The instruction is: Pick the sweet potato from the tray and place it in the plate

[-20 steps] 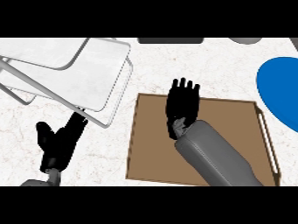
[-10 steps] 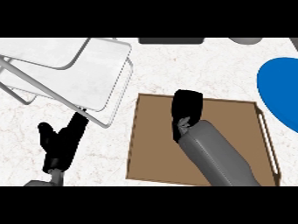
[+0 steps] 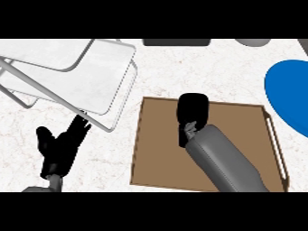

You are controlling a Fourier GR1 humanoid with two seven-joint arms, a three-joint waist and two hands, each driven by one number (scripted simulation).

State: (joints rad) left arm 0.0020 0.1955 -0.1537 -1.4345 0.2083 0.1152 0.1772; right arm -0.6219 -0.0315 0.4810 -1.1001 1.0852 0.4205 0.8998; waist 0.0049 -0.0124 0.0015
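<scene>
Head view looks steeply down on my right hand (image 3: 191,110), which sits over the upper middle of the flat brown rectangular tray (image 3: 163,149), its fingers curled downward so that whatever lies beneath them is covered. I cannot see the sweet potato anywhere; I judge it is under that hand, but whether my fingers are actually wrapped around it I cannot tell. That is the main risk: if the curl has closed beside or on top of the potato rather than round it, lifting would bring up nothing, or roll it across the tray. The round blue plate (image 3: 296,97) lies to the right, beyond the tray's pale side rail (image 3: 278,146), partly cut off by the edge of the view, so a low carry could catch that rail, and a release made too early could land short, on the tray or on the white marbled counter (image 3: 183,67). My left hand (image 3: 59,146) rests open on the counter left of the tray, fingers up, near the white wire-framed rack (image 3: 69,74).
</scene>
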